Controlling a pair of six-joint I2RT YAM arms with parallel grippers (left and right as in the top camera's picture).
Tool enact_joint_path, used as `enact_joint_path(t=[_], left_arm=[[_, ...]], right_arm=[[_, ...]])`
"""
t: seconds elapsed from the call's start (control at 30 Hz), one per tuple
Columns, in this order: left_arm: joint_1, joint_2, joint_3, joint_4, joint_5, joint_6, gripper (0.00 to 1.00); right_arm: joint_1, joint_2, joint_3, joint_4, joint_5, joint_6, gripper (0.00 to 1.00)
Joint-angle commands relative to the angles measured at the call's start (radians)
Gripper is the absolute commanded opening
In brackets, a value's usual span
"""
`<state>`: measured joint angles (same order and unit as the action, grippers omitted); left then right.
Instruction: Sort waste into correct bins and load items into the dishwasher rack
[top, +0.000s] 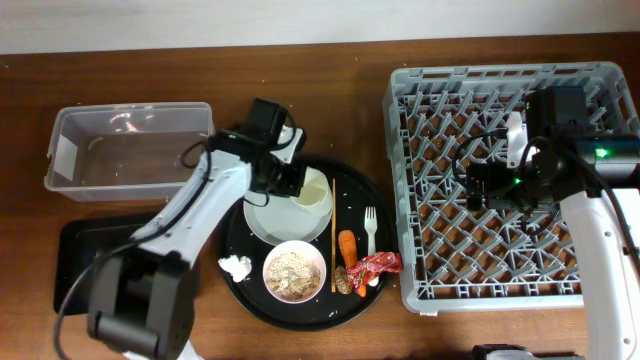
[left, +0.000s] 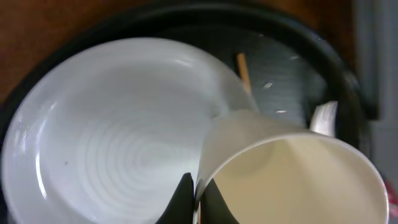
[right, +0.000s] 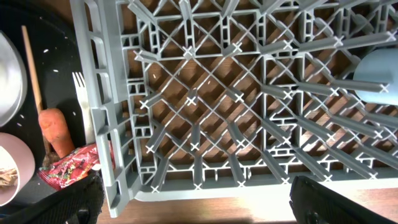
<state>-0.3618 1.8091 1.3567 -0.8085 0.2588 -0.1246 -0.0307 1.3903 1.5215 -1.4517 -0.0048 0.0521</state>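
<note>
On blk tray: plate, cup, bowl w/ scraps.

Two cups, one plate, one bowl

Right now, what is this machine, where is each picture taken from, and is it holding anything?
It is two robot arms at a table. One picture looks down from above; the other two come from cameras on each wrist. A round black tray holds a plate, a bowl of rice scraps, a fork, a chopstick, a carrot piece and a red wrapper. The left fingers pinch the wall of a cream cup. The right fingers are spread wide and empty above the grey rack, where a blue cup sits.
</note>
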Motion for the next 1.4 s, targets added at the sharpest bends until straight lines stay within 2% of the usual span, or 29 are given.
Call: enact_joint_path(t=[0.0,0.1,0.27,0.47,0.53,0.87,1.07,1.13,1.3,1.37], left_arm=[[0.037,-0.16,0.065,-0.012,0.14,0.002,0.01],[0.083,-0.233,0.065,-0.012,0.298,0.001,0.01],[0.159,-0.263,0.064,0.016,0.739,0.002,0.0],[0.171,-0.263,0.064,0.064,1.09,0.002,0.01],[0.171,-0.263,0.064,0.091,1.178,0.001,0.0],[0.156,-0.263,0.064,0.123,1.172,-0.011,0.0],[0.125,-0.263,0.064,0.23,1.146,-0.11,0.0],[0.115,-0.263,0.064,0.263,1.121,-0.156,0.0],[0.095,-0.263,0.064,0.296,1.102,-0.183,0.01],[0.082,-0.263,0.064,0.344,1.102,-0.24,0.0]], right_arm=[[0.003,-0.01,0.009,0.014,-0.103,-0.042,0.98],[0.003,-0.01,0.009,0.036,-0.261,-0.107,0.98],[0.003,-0.01,0.01,0.089,-0.653,-0.261,0.98],[0.003,-0.01,0.01,0.137,-1.104,-0.403,0.98],[0.004,-0.01,0.009,0.143,-1.159,-0.415,0.98],[0.006,-0.01,0.009,0.189,-1.4,-0.415,0.98],[0.067,-0.008,0.009,0.207,-1.406,-0.414,1.0],[0.093,-0.005,0.009,0.22,-1.401,-0.414,0.97],[0.118,0.009,0.009,0.222,-1.398,-0.411,0.92],[0.121,0.013,0.009,0.222,-1.398,-0.411,0.88]])
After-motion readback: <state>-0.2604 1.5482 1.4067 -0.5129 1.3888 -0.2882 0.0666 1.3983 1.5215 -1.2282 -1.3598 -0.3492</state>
